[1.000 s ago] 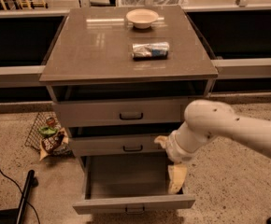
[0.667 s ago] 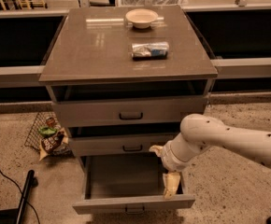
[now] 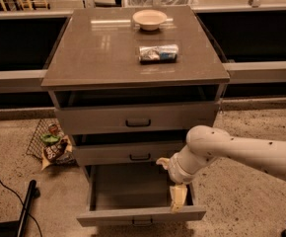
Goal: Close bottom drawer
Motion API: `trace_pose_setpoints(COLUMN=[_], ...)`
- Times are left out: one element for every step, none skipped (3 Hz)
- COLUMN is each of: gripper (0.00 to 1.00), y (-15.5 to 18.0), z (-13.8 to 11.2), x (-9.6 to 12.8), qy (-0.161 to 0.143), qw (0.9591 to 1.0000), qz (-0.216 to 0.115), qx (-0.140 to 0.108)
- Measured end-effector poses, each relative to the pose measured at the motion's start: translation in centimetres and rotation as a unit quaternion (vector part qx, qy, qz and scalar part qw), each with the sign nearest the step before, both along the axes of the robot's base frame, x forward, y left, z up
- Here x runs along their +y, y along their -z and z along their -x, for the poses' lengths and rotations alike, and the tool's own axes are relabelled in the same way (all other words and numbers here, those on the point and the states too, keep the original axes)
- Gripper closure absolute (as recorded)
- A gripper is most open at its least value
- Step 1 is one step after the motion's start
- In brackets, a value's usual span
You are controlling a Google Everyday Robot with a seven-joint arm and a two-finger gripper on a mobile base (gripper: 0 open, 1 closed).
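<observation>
Pulled far out toward the camera: the bottom drawer (image 3: 133,214), flat grey front nearest of all, small dark loop handle (image 3: 143,221) low in its middle, plain grey tray open to view behind. Dipped into the tray's right front corner, just behind the front panel: the cream-coloured gripper (image 3: 178,199), pointing down at a slant; cannot tell whether the jaws are open or closed, nor whether touching the drawer. Reaching in from the right edge, a thick white arm (image 3: 241,152), bent at the wrist over the tray. On the speckled floor to the left, a black cable (image 3: 0,184) and a wire basket (image 3: 39,138) holding wrappers. Above the open tray, the middle drawer (image 3: 108,154), then the top drawer (image 3: 98,120), each with a dark gap over it. Farther back on the cabinet's brown surface (image 3: 98,48), a silver-and-blue packet (image 3: 158,53) on its side, and beyond it a pale bowl (image 3: 150,19).
</observation>
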State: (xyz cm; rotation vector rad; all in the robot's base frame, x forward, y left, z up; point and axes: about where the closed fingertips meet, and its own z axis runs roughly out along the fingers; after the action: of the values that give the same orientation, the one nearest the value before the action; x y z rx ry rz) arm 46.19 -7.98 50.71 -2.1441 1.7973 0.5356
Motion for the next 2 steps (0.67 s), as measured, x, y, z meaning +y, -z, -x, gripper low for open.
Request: trace_pose_setpoints(gripper=[0.00, 0.00], y=[6.7, 12.7], z=[-0.6, -0.5], x=[-0.1, 0.2], qy=[-0.011, -0.018], qw=[0.9998, 0.9995], qz=[0.007, -0.006], qx=[0.013, 0.025])
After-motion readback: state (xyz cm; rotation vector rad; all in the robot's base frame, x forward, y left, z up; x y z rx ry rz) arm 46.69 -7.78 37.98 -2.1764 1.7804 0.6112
